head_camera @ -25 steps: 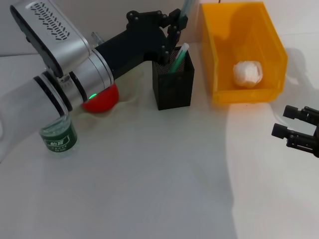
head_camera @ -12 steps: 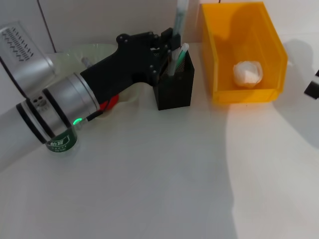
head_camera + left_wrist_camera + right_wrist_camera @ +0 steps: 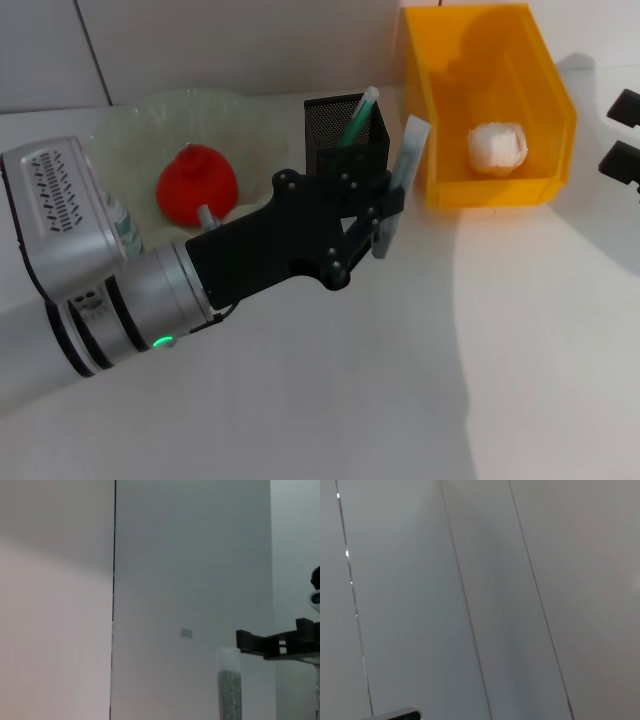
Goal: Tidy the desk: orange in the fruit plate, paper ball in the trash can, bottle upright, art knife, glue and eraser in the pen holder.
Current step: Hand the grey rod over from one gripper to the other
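The left gripper [image 3: 385,215] was just in front of the black mesh pen holder [image 3: 345,130], and its fingers were clenched on a pale, flat, stick-like thing [image 3: 400,175], maybe the art knife or the glue; I cannot tell which. This thing was tilted, outside the pen holder, between it and the yellow bin [image 3: 487,105]. A green-capped pen [image 3: 358,115] stood inside the holder. The paper ball [image 3: 497,146] lay in the yellow bin. A red fruit [image 3: 197,183] rested in the clear fruit plate [image 3: 140,125], to the left of the pen holder. The right gripper [image 3: 622,140] was at the picture's right edge, beyond the bin; whether it was released or clenched I cannot tell.
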